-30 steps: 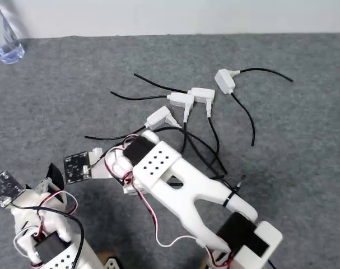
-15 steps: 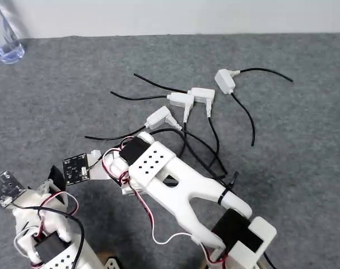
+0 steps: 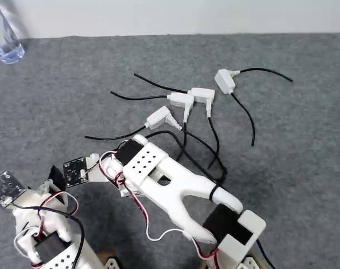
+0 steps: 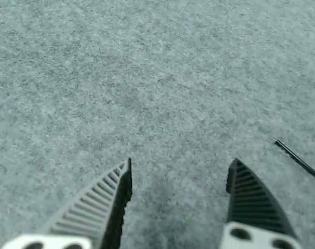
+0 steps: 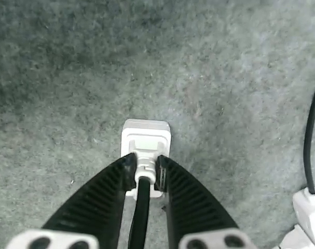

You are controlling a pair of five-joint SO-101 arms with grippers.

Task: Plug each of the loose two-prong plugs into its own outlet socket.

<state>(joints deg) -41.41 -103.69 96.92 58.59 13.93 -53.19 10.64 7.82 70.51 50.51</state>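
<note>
Right gripper (image 5: 145, 162), R wrist view: fingers pinched on white plug (image 5: 145, 139) at its cord neck, plug down at the carpet. Risk: the thin neck grip lets it twist, so prongs misalign. L wrist view: left gripper (image 4: 181, 163) spread wide over bare carpet. High view adds layout: nearest joined plug (image 3: 158, 117) and socket just beyond right arm (image 3: 170, 179).

1. A plug (image 5: 145, 146) is sitting in a socket (image 5: 145, 126) on the bench (image 5: 240, 78), between the fingers (image 5: 115, 181) of the right gripper (image 5: 145, 159).
2. Farther out, mid-bench, a joined pair (image 3: 192, 97) is lying, another joined pair (image 3: 158, 117) before it, another connector (image 3: 224, 81) to its right.
3. A bottle (image 3: 4, 45) is standing at the far-left corner.
</note>
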